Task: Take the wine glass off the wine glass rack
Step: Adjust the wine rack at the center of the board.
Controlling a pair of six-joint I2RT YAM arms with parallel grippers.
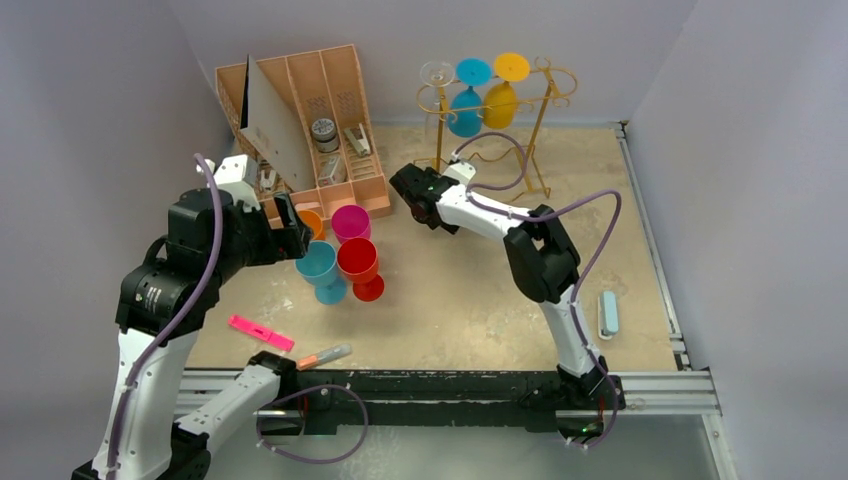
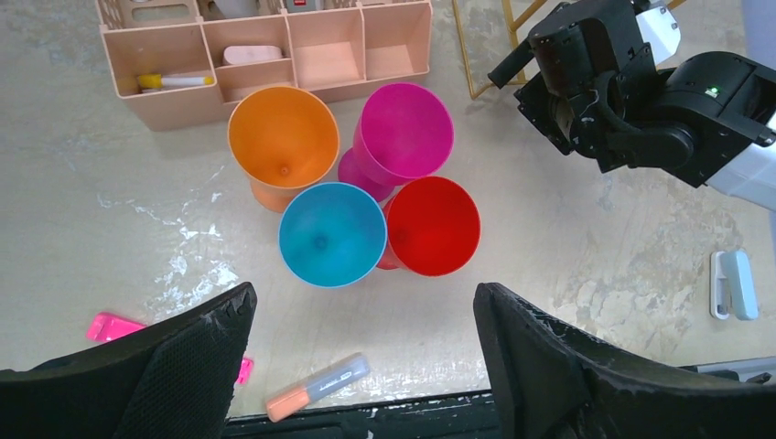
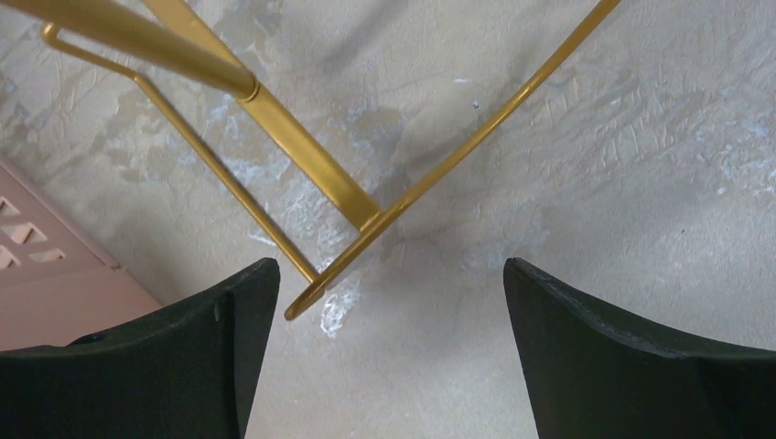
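The gold wire wine glass rack point(image 1: 537, 135) stands at the back, right of centre. Three glasses hang upside down from it: a clear one point(image 1: 437, 72), a blue one point(image 1: 465, 108) and a yellow one point(image 1: 500, 102). My right gripper point(image 1: 408, 190) is open and empty, low over the table just left of and in front of the rack. In the right wrist view its jaws point(image 3: 389, 320) stand wide apart over the rack's base wires point(image 3: 311, 165), touching nothing. My left gripper point(image 1: 290, 225) is open and empty above the table cups; its jaws point(image 2: 366, 338) are wide apart.
Four plastic goblets stand together: orange point(image 2: 284, 137), magenta point(image 2: 403, 133), blue point(image 2: 331, 233), red point(image 2: 432, 224). A tan slotted organiser point(image 1: 330, 120) is at the back left. An orange marker point(image 2: 318, 386), a pink item point(image 1: 260, 332) and a pale blue case point(image 1: 607, 314) lie near the front.
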